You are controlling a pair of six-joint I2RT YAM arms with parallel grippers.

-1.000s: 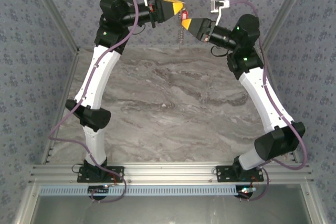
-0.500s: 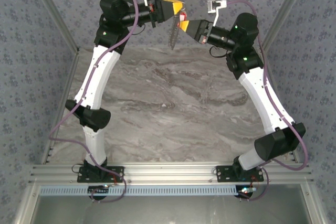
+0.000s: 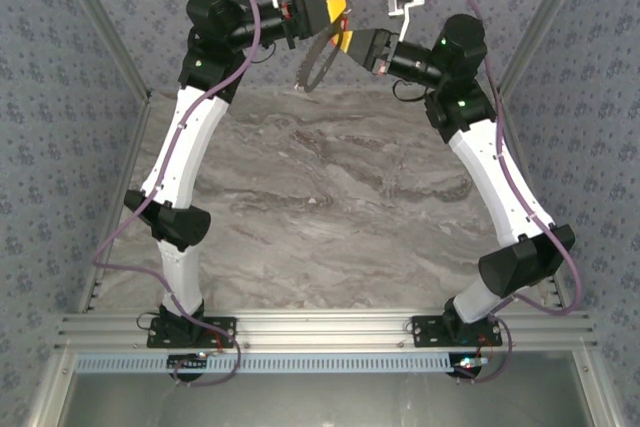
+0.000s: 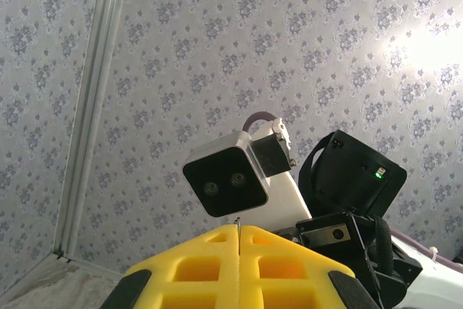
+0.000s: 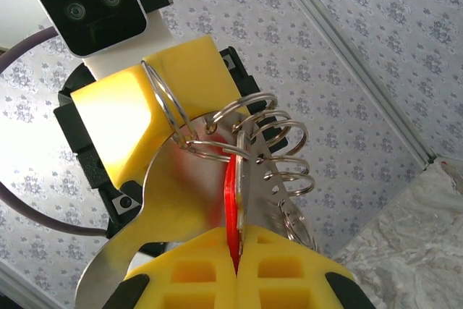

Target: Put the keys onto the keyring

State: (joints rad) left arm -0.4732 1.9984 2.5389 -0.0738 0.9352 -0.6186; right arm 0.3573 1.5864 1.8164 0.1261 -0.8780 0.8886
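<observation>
One red key (image 5: 233,200), one keyring (image 5: 116,258), several small rings (image 5: 286,146).

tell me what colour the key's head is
The key has a bright red head, clearest in the right wrist view.

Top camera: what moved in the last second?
The right end effector moved slightly left in the picture, closer to the left end effector, pinching the red key. The dangling keyring swung toward the left arm, which barely moved.
</observation>
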